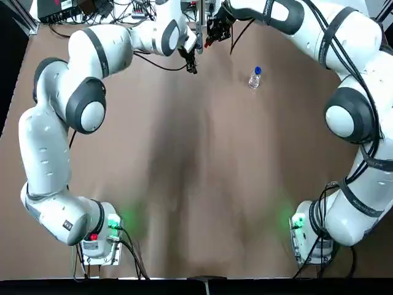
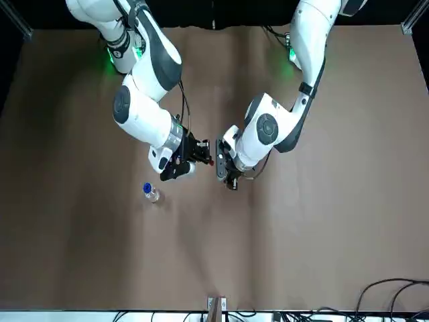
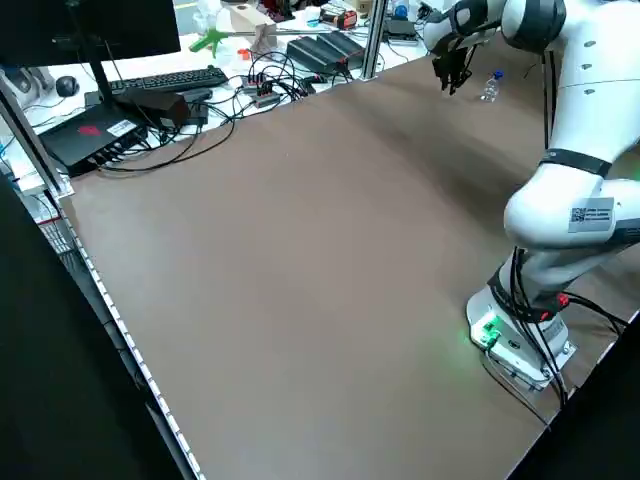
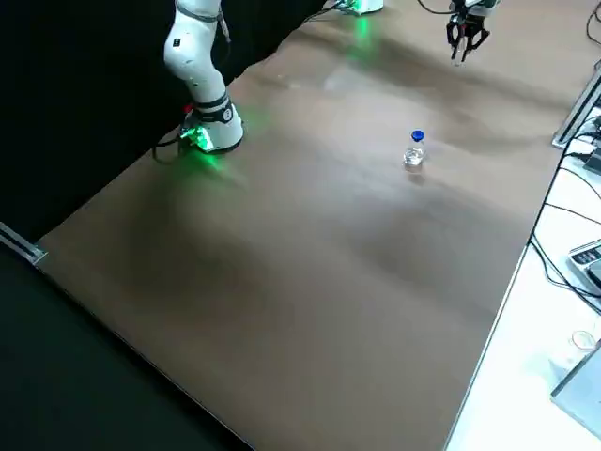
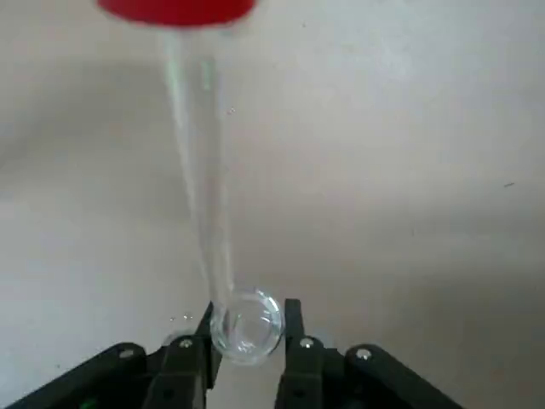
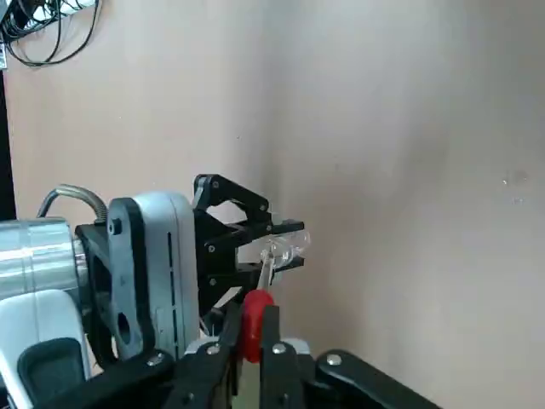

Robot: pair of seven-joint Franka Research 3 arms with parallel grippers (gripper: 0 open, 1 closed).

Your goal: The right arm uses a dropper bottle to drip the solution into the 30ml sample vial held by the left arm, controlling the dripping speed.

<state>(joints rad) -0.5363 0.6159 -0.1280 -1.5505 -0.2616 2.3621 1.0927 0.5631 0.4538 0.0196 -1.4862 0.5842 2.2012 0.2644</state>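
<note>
Brown tabletop (image 1: 196, 184), far centre: left fingers (image 5: 247, 354) clamp vial (image 5: 247, 324); right fingers (image 6: 247, 341) pinch red dropper (image 6: 253, 322), tip at vial mouth. Bottle (image 1: 255, 78) stands right. Step: dripping; next, gentle squeezes.

Overhead, front, two raised side views, two close wrist cameras.

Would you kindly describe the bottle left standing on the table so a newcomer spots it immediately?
On the brown table, look beside the right arm. There the dropper bottle stands alone and upright: clear, with a blue collar, and held by no fingers.
</note>
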